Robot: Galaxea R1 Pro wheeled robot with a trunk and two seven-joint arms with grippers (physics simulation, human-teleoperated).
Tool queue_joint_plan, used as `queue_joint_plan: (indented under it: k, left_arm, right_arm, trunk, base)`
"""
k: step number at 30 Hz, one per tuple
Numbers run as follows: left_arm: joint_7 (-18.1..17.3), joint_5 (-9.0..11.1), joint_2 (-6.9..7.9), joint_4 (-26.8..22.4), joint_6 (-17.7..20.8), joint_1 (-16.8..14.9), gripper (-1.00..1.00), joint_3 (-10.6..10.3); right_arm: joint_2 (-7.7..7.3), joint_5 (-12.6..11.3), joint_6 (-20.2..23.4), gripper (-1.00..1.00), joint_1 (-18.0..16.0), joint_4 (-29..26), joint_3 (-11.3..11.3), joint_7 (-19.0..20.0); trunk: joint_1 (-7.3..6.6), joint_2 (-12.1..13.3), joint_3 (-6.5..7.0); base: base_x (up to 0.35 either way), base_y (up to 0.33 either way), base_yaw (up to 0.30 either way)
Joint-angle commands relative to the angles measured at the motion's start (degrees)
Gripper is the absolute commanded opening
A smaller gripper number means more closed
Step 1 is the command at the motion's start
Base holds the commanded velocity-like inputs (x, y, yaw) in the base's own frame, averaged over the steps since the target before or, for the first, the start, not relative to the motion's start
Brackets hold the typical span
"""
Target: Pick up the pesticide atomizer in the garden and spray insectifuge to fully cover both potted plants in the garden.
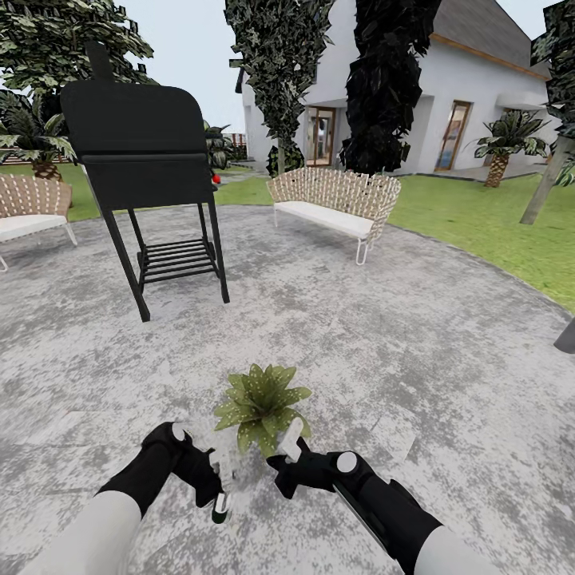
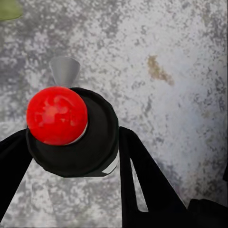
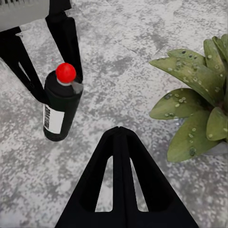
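Grey speckled paving (image 1: pixel 383 335) runs under the plant, grill and benches in the head view, where the left gripper (image 1: pixel 217 479) holds the pesticide atomizer (image 1: pixel 220 501) low over the patio. One potted plant (image 1: pixel 260 403) sits just ahead of both claws, slightly nearer the right gripper (image 1: pixel 289 459). A black grill (image 1: pixel 148 172) and a woven bench (image 1: pixel 335 201) stand well beyond. The bottle looks small and dim here, so I cannot tell which way its nozzle faces.

Looking along the left claw, the atomizer's black head (image 2: pixel 76 137) with its red button (image 2: pixel 57 115) fills the gap between the dark fingers (image 2: pixel 142 175), which press on either side of it; the grey nozzle (image 2: pixel 65 70) points away over bare paving. The risk is plain: a spray fired this way would probably wet stone rather than leaves, since only a sliver of green (image 2: pixel 9 9) shows at the far corner.

From the right claw's camera, its fingers (image 3: pixel 119 171) meet at the tips with nothing between them. The atomizer (image 3: pixel 61 107) hangs ahead of that claw to one side, gripped by the left fingers (image 3: pixel 66 42), and the plant's speckled leaves (image 3: pixel 194 102) lie to the other. Swinging the bottle across could clip the closed right claw or shift the bottle in its grip; misjudged aim would leave the foliage only partly covered.
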Motion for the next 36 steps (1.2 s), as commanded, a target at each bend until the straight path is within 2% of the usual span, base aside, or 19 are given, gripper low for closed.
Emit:
queue_joint_plan:
  k: [1,3,4,7,9,12,14,15,17,20,22,23,24,27,28,29,30,33,36]
  left_arm:
    - [-0.26,-0.08,0.81,-0.12,0.67,-0.01,-1.00,0.03]
    - [-0.12,-0.10,2.17,-0.12,0.91,0.00,-1.00,0.05]
    - [0.02,-0.07,2.97,-0.11,1.08,0.00,-1.00,0.30]
    - [1.77,0.25,4.70,-0.03,1.31,0.04,-1.00,0.76]
    - [5.44,0.68,5.41,-0.01,1.35,0.36,-1.00,1.43]
    - [11.80,1.39,5.13,0.00,1.31,1.89,-1.00,6.00]
    - [15.80,3.14,4.88,0.03,1.26,2.60,-1.00,11.16]
    - [17.96,5.44,4.81,0.20,1.18,2.83,-1.00,14.84]
    - [20.43,9.47,4.84,1.74,0.83,3.33,-1.00,19.46]
    - [25.27,15.39,4.95,3.47,0.38,4.59,-1.00,24.83]
    - [31.43,20.59,4.93,3.83,-2.13,6.58,-1.00,28.78]
    - [33.68,21.93,4.89,3.99,-3.81,7.15,-1.00,29.48]
    - [37.00,23.43,4.84,4.67,-6.32,7.95,-1.00,30.11]
    - [44.94,25.48,4.13,9.12,-10.07,8.89,-1.00,30.68]
    - [49.10,26.37,3.34,11.25,-11.22,9.01,-1.00,30.78]
    - [51.95,26.89,2.60,12.35,-12.04,9.06,-1.00,30.81]
    - [56.63,27.40,1.25,13.58,-13.48,9.10,-1.00,30.81]
    - [68.01,27.88,-1.22,18.50,-17.14,9.20,-1.00,30.79]
    - [72.45,27.95,-1.31,24.35,-20.66,9.27,-1.00,30.79]
  right_arm:
    - [-0.01,-0.01,0.37,-1.00,-0.03,-0.03,0.03,0.15]
    - [-0.07,0.00,0.34,-1.00,-0.03,0.11,0.05,0.15]
    - [-0.10,0.01,0.31,1.00,-0.03,0.23,0.06,0.15]
    - [-0.58,-0.05,0.29,1.00,-0.03,0.28,0.01,0.13]
    - [-1.14,-0.09,0.19,1.00,-0.03,0.42,-0.03,-0.09]
    - [-3.06,-0.34,-0.14,1.00,0.06,2.37,-1.29,-1.42]
    - [-3.55,-0.50,-1.15,1.00,0.20,5.50,-4.43,-5.03]
    - [-3.63,-0.59,-4.08,1.00,0.29,7.82,-7.31,-8.49]
    - [-3.65,-0.65,-11.93,1.00,0.88,11.41,-11.53,-14.03]
    - [-3.50,-0.72,-21.99,1.00,2.47,18.13,-14.64,-20.04]
    - [-3.39,-1.14,-28.62,1.00,3.26,24.23,-15.57,-24.01]
    - [-3.38,-1.97,-30.93,1.00,3.47,26.39,-15.70,-25.31]
    - [-3.38,-4.34,-34.77,1.00,3.84,29.69,-15.81,-27.16]
    - [-3.54,-11.40,-43.21,1.00,4.48,36.89,-15.84,-29.39]
    - [-3.62,-13.76,-45.18,1.00,4.66,39.69,-15.84,-29.69]
    - [-3.65,-14.93,-45.98,1.00,4.77,41.16,-15.84,-29.80]
    - [-3.68,-16.20,-46.68,1.00,4.92,42.72,-15.84,-29.90]
    - [-3.70,-17.54,-47.25,1.00,5.10,44.29,-15.84,-30.00]
    - [-3.38,-17.76,-47.38,1.00,5.66,44.53,-15.81,-30.08]
  trunk:
    - [-0.01,-0.02,-0.05]
    - [-0.01,-0.02,-0.05]
    - [-0.01,-0.02,-0.05]
    - [-0.01,-0.02,-0.05]
    - [-0.01,-0.02,-0.05]
    - [-0.01,-0.02,-0.05]
    - [-0.01,-0.02,-0.05]
    - [-0.01,-0.02,-0.05]
    - [-0.01,-0.02,-0.05]
    - [-0.01,-0.02,-0.05]
    - [-0.01,-0.02,-0.05]
    - [-0.01,-0.02,-0.05]
    - [-0.01,-0.02,-0.05]
    - [-0.01,-0.02,-0.05]
    - [-0.01,-0.02,-0.05]
    - [-0.01,-0.02,-0.05]
    - [-0.01,-0.02,-0.05]
    - [-0.01,-0.02,-0.05]
    - [-0.01,-0.02,-0.05]
  base:
    - [0.000,0.000,0.000]
    - [0.000,0.000,0.000]
    - [0.000,0.000,0.000]
    - [0.000,0.000,0.000]
    - [0.000,0.000,0.000]
    - [0.000,0.000,0.000]
    - [0.000,0.000,0.000]
    - [0.000,0.000,0.000]
    - [0.000,0.000,0.000]
    - [0.000,0.000,0.000]
    - [0.000,0.000,0.000]
    - [0.000,0.000,0.000]
    - [0.000,0.000,0.000]
    - [0.000,0.000,0.000]
    - [0.000,0.000,0.000]
    - [0.000,0.000,0.000]
    - [0.000,0.000,0.000]
    - [0.000,0.000,0.000]
    - [0.000,0.000,0.000]
